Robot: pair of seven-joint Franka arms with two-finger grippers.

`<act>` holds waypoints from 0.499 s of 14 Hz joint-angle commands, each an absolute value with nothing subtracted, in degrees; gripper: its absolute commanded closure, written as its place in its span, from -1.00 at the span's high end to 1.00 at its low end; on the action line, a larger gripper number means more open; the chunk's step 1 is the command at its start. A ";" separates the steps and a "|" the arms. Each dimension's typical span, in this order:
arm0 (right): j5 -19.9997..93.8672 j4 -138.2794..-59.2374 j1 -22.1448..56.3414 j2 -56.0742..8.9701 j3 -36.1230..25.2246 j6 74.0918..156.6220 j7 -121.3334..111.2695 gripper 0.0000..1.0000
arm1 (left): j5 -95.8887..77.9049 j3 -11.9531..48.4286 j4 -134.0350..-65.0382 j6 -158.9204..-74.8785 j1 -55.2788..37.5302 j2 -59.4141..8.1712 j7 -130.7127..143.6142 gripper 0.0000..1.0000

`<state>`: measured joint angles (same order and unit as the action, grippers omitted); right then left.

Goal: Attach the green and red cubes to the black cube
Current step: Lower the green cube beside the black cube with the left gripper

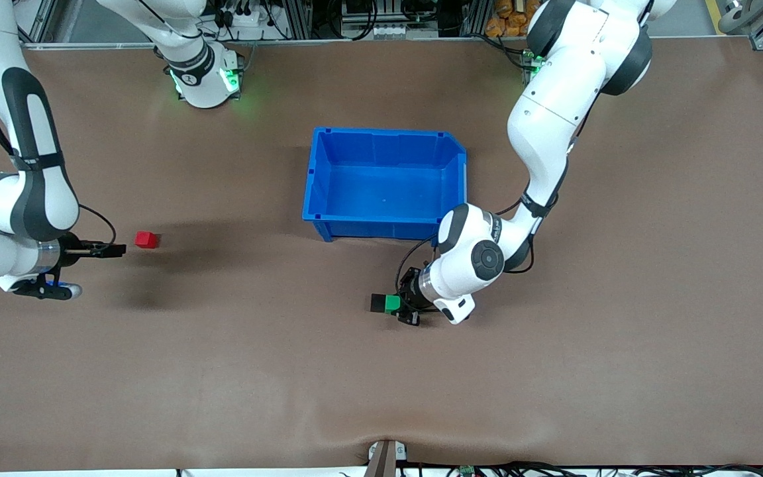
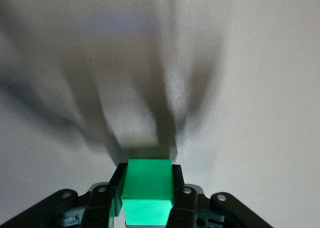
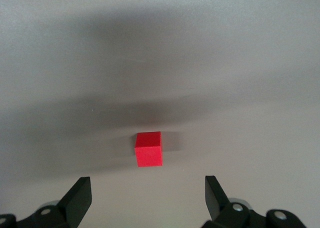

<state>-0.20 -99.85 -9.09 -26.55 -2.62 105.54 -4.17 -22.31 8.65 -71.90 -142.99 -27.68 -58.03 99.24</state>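
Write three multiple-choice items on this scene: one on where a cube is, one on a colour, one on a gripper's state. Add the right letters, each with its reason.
1. Where is the red cube?
A. In the blue bin
B. On the table, toward the right arm's end
C. On top of the green cube

2. Which colour of cube sits between the left gripper's fingers?
A. Green
B. Red
C. Yellow

3. How does the right gripper stand?
A. Shut on the red cube
B. Shut on nothing
C. Open, with the red cube apart from it

Key:
1 B, it lies alone on the table, and the blue bin holds nothing.
2 A, the green cube fills the gap, beside the black cube.
3 C, its fingers stand wide apart.
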 commanded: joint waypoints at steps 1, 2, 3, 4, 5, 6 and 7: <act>-0.09 -99.93 -10.37 -26.72 -1.41 106.26 -4.13 1.00 | -19.26 7.91 -70.93 -139.16 -28.65 -57.40 99.67 1.00; -0.09 -99.93 -10.37 -26.98 -1.41 106.17 -4.13 1.00 | -18.47 7.91 -70.84 -136.96 -28.30 -56.35 99.58 1.00; -0.09 -99.93 -10.28 -27.07 -1.41 106.08 -4.13 1.00 | -18.20 7.91 -70.84 -135.54 -27.87 -54.86 99.58 1.00; -0.09 -99.93 -10.20 -27.16 -1.41 106.08 -4.04 1.00 | -18.19 7.82 -70.84 -133.53 -27.60 -53.10 99.23 1.00; -0.09 -99.93 -10.37 -27.59 -1.41 106.00 -4.04 1.00 | -18.11 7.65 -70.84 -131.24 -26.90 -51.61 98.27 1.00; -0.09 -99.93 -10.37 -27.95 -1.41 106.17 -4.13 1.00 | -18.19 7.39 -70.84 -129.05 -25.42 -49.94 96.43 1.00; -0.09 -99.84 -10.20 -28.12 -1.49 106.08 -4.13 1.00 | -18.19 7.30 -70.84 -126.67 -24.70 -48.09 94.33 1.00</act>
<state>-0.19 -99.89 -9.11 -27.64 -2.49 105.80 -4.17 -19.08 7.77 -69.38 -131.53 -26.63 -52.77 97.39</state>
